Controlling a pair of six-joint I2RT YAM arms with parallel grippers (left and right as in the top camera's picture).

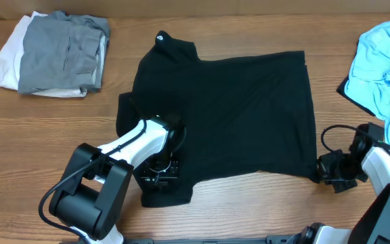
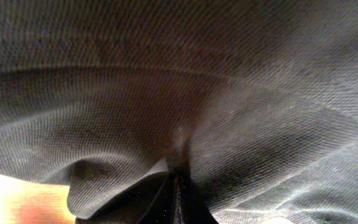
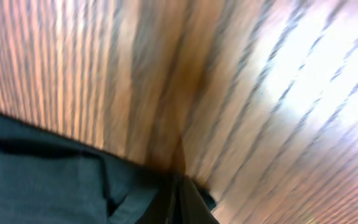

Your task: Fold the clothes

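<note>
Two arms pinch black shirt [image 1: 235,115] at ctr of wooden table [image 1: 249,210].
L gripper [image 1: 158,171] closed tight on bunched fabric at shirt's near-left part; R gripper [image 1: 327,169] closed on near-right hem corner. Shirt lies mostly flat, white logo [image 1: 161,37] at far edge. Grey-and-white pile [image 1: 56,53] far left, light blue garment [image 1: 388,64] far right, both apart from shirt.
</note>
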